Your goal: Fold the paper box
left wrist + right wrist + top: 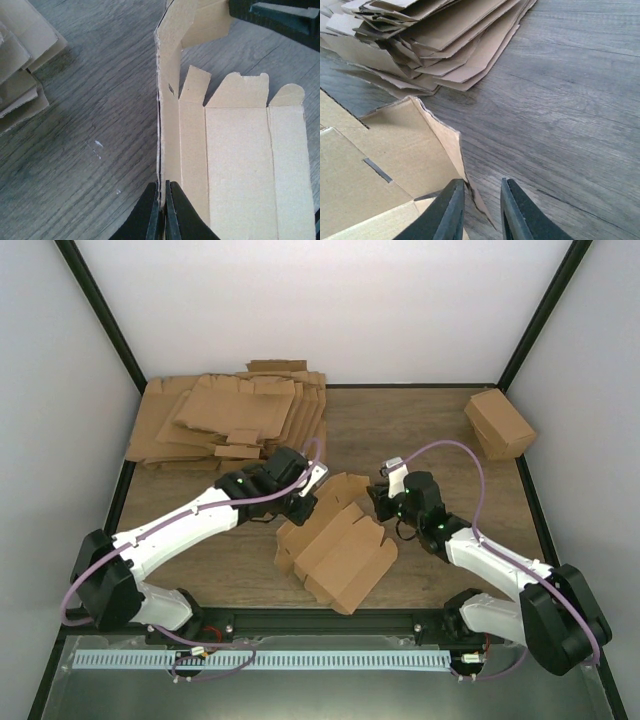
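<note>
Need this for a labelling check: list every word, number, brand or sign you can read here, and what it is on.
None. The paper box, the pile of flat sheets and the closed carton are plain brown cardboard with no print. The wooden table bears no marking either.

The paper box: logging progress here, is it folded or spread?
Mostly spread: the paper box lies open and largely flat on the table; one edge panel stands up, pinched in the left gripper.
</note>
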You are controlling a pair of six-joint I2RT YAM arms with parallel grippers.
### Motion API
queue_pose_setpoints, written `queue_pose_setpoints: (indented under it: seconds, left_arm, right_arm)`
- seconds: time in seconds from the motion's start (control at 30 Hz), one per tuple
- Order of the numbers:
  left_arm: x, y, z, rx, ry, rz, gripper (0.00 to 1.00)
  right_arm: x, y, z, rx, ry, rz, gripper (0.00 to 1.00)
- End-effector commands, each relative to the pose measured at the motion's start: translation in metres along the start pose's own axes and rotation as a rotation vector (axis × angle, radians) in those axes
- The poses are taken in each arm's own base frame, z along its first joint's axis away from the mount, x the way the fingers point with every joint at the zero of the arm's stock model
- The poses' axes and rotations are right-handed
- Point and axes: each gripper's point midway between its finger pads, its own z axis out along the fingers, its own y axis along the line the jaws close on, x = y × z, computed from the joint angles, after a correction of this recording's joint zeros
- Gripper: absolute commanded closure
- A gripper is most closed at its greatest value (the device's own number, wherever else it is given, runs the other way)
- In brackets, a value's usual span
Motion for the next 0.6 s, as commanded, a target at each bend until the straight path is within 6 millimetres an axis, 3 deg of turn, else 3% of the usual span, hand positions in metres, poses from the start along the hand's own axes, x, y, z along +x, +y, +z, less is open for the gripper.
queue_pose_setpoints:
  seconds: [0.0,0.23,0.57]
  left_arm:
    - [0.008,0.004,0.003,-0.047,0.033,0.036,0.96]
    - [0.009,0.008,0.000,-0.119,0.040,0.078,0.96]
    - [0.011,0.004,-0.003,-0.208,0.033,0.162,0.96]
  right_arm:
    - [-0.007,-0.003,-0.002,0.030,-0.014,0.001,0.80]
    - [-0.005,0.003,-0.003,-0.004,-0.007,0.011,0.99]
    - [0.006,0.009,-0.007,-0.048,-0.003,0.051,0.98]
